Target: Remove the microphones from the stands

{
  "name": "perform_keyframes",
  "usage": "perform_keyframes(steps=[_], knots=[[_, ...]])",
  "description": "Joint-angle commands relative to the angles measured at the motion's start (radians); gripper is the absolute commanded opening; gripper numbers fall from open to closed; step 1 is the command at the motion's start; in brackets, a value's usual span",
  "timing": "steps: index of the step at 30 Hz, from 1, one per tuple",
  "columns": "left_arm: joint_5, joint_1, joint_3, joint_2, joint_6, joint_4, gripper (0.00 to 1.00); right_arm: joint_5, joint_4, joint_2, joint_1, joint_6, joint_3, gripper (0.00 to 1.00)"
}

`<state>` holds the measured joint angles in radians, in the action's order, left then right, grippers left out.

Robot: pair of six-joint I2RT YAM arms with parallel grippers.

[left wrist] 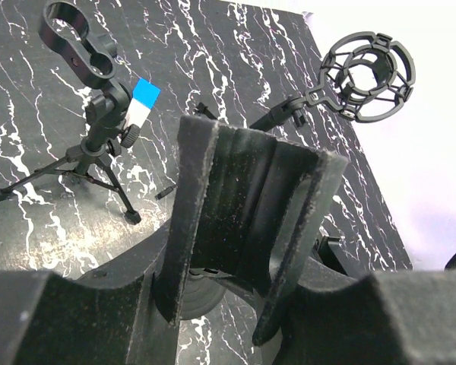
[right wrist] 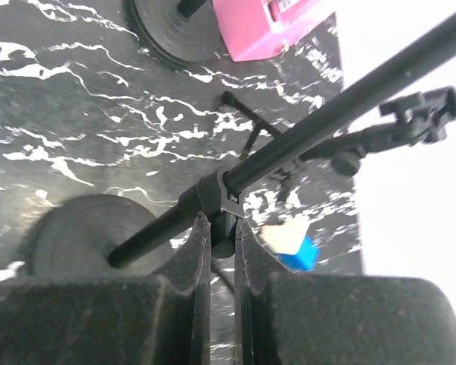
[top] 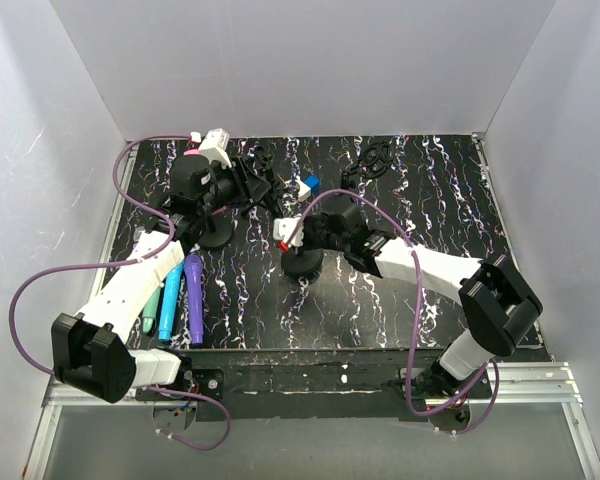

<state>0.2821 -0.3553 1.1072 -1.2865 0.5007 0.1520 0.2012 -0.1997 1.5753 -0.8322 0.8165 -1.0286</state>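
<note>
The R fingers [right wrist: 222, 228] are shut tight, empty, just short of a thin black pole [right wrist: 319, 122], near a small clip on it. That pole leans up from a round base [right wrist: 68, 236] on the counter [top: 430, 200]. A pink boxy thing shows up high, next to another round base [right wrist: 163, 34], by the L arm. The L fingers [left wrist: 254, 148] stand a bit apart w/ dark stuff between them, so one can't tell if they hold anything. Past them stand a tripod [left wrist: 99, 144] w/ an empty clip, a blue & white block [left wrist: 143, 103] & a ring mount [left wrist: 367, 76]. A teal mic [top: 150, 305], blue mic [top: 171, 300] & purple mic [top: 193, 298] lie side by side near the L arm.
</note>
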Motion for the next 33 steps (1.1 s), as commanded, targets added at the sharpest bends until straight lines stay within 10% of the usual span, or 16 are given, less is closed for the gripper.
perform_keyframes(steps=[1, 5, 11, 21, 33], knots=[[0.020, -0.019, 0.017, -0.005, 0.075, -0.015, 0.00, 0.049, -0.348, -0.038, -0.008, 0.398, 0.054, 0.01], [0.041, -0.030, 0.023, -0.034, 0.067, -0.045, 0.00, 0.056, -0.344, -0.080, -0.008, 0.405, 0.076, 0.43], [0.060, -0.017, 0.039, -0.066, 0.065, -0.065, 0.00, 0.031, 0.026, -0.216, 0.018, 0.154, -0.023, 0.62], [0.112, -0.001, 0.017, -0.025, 0.015, -0.060, 0.00, 0.167, 0.728, -0.071, 0.079, -0.704, -0.436, 0.57], [0.183, -0.002, -0.044, 0.055, -0.102, -0.071, 0.00, 0.386, 0.786, 0.156, 0.165, -0.962, -0.548, 0.60]])
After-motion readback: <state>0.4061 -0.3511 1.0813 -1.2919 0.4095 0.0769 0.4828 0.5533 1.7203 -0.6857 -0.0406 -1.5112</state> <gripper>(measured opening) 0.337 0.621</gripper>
